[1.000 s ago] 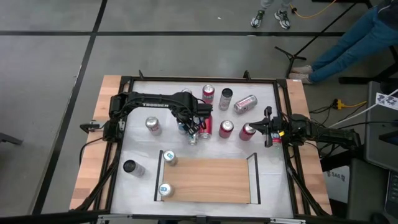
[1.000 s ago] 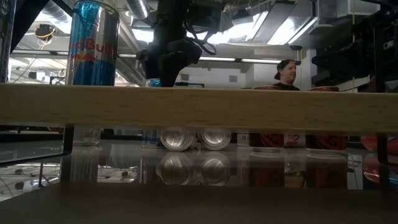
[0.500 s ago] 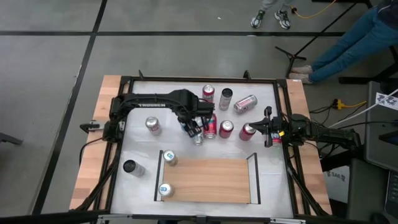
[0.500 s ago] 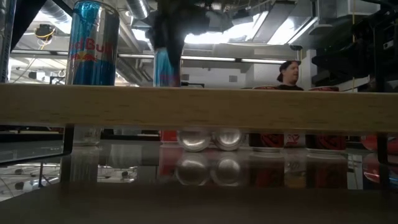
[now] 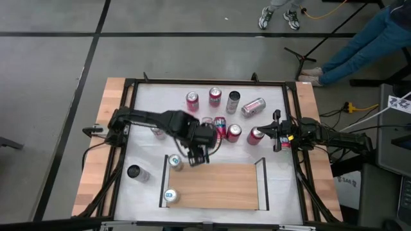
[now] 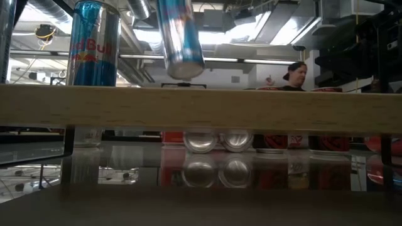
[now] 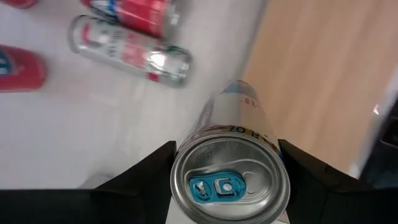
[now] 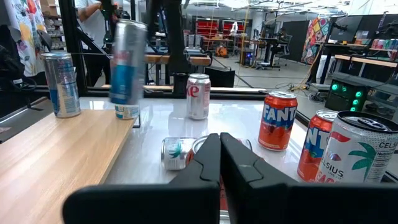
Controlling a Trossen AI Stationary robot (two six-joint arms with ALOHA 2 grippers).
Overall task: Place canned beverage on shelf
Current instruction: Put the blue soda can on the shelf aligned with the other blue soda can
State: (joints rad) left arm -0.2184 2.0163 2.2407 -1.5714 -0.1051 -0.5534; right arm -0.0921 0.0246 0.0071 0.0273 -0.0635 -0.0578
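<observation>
Your left pincer (image 5: 201,154) clamps a slim blue-and-silver can (image 6: 180,37) by its top, holding it in the air at the far edge of the shelf (image 5: 218,186), near the can (image 5: 174,163) standing at its left rail. Your right pincer (image 5: 277,138) waits fully closed, empty, at the counter (image 5: 144,109) edge.

Left arm reaches from the table's left side toward the centre. Left gripper (image 5: 200,156) is clamped on a can (image 7: 228,184), fingers (image 7: 140,176) on either side of its top. Right arm rests at the table's right edge; right gripper (image 5: 277,133) has its fingers pressed together.
</observation>
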